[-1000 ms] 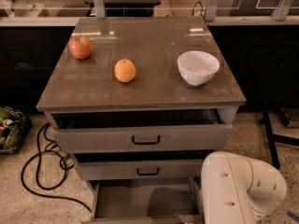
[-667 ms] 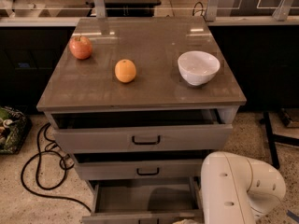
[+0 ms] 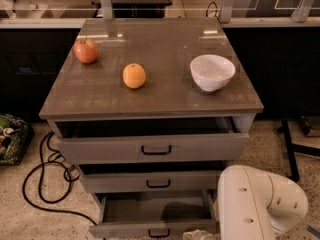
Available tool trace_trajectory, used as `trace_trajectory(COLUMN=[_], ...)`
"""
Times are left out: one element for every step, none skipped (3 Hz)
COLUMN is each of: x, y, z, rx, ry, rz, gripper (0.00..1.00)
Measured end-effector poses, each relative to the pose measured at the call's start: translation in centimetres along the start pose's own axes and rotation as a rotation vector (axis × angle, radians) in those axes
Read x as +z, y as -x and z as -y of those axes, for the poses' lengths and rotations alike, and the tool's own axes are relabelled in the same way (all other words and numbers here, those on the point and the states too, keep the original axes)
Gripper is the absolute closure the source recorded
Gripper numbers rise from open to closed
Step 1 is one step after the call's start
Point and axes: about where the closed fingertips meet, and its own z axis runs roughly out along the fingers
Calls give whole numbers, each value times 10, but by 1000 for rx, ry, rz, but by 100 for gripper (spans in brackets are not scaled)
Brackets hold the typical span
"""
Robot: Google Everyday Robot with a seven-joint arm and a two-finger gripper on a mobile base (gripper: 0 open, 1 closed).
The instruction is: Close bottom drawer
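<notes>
Pushing squarely inward suits the open grey metal bottom drawer; pale gripper sits at its front, open or closed I cannot tell.

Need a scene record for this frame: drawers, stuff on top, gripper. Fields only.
bottom drawer: open, pulled out furthest
middle drawer: slightly out
top drawer: partly out
cabinet top: apple left, orange centre, white bowl right
gripper: bottom edge of view, at the bottom drawer's front, right of its handle
arm: lower right, beside the drawers
floor: black cable at left
</notes>
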Motion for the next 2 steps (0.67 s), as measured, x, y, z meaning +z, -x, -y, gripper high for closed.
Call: trace_trajectory(x=[0, 0], y=[2, 3], z=[16, 22], rx=[-22, -32], ry=[-66, -91], rz=[2, 5], gripper=[100, 100])
